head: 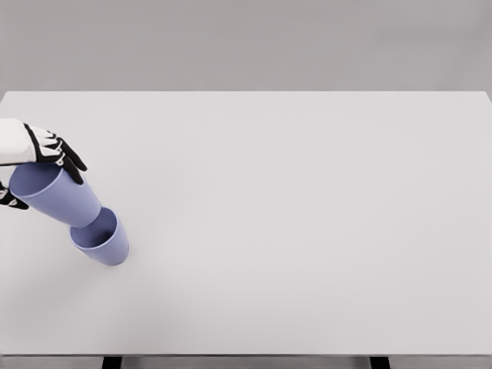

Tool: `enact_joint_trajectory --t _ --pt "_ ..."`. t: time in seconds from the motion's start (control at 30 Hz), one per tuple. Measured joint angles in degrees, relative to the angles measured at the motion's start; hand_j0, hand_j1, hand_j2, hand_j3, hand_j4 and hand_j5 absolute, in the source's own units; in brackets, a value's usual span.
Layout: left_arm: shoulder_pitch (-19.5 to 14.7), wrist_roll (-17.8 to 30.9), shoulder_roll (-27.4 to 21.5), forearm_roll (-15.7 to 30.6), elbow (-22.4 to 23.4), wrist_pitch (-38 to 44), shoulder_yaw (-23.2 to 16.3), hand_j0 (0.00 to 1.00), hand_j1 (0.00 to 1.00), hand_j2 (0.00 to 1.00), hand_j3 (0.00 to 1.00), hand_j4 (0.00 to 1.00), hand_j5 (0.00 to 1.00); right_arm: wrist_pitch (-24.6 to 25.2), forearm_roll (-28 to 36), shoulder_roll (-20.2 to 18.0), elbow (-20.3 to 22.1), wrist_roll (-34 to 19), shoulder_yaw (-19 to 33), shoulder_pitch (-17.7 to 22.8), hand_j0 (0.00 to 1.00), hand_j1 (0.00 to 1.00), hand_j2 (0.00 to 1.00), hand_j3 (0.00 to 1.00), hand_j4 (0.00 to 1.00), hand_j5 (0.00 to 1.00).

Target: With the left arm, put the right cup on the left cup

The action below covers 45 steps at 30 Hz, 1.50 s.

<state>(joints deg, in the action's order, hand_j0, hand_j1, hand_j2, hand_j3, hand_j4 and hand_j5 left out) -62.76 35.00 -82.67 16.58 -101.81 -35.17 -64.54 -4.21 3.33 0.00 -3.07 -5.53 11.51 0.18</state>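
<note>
**Purple cup held above purple cup**

Purple and smooth, two plastic cups are sitting close together near the left side of the big white table. The lower purple cup is standing on the table with its open mouth facing up. The upper purple cup is tilting over, with its bottom end just above the mouth of the lower cup and its wide open end pointing up and to the left.

The left hand, white with black fingers, is coming in from the left edge. Its fingers are curling around the wide rim of the tilted cup. Some fingers are lying over the top of the rim, and one dark fingertip is peeking out below the cup at the very edge of the picture. So the hand is pinching the upper cup between them.

The two cups are overlapping in the picture, with one held above the other. The tilted cup is not inside yet; it is leaning to the left.

A grey wall is showing behind the table.
</note>
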Motion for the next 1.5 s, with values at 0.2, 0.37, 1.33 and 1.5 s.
enact_joint_trajectory --t 0.2,0.37,1.33,1.5 --pt "0.26 0.00 -0.25 1.35 0.03 0.00 0.00 0.65 0.65 0.65 0.65 0.65 0.65 0.00 0.00 0.00 0.00 0.00 0.00 0.00 1.00 1.00 1.00 1.00 1.00 1.00" --pt "1.03 -0.02 -0.20 1.69 0.03 0.05 -0.04 0.65 0.65 0.65 0.65 0.65 0.65 0.01 -0.02 0.00 0.00 0.00 0.00 0.00 1.00 1.00 1.00 1.00 1.00 1.00" --pt "2.73 0.01 1.56 1.75 0.23 0.00 -0.09 0.65 0.65 0.65 0.65 0.65 0.65 0.00 -0.01 0.00 0.00 0.00 0.00 0.00 1.00 1.00 1.00 1.00 1.00 1.00" --pt "2.81 -0.03 2.16 1.65 0.29 -0.01 -0.09 0.65 0.65 0.65 0.65 0.65 0.65 -0.01 -0.01 0.00 0.00 0.00 0.00 0.00 1.00 1.00 1.00 1.00 1.00 1.00"
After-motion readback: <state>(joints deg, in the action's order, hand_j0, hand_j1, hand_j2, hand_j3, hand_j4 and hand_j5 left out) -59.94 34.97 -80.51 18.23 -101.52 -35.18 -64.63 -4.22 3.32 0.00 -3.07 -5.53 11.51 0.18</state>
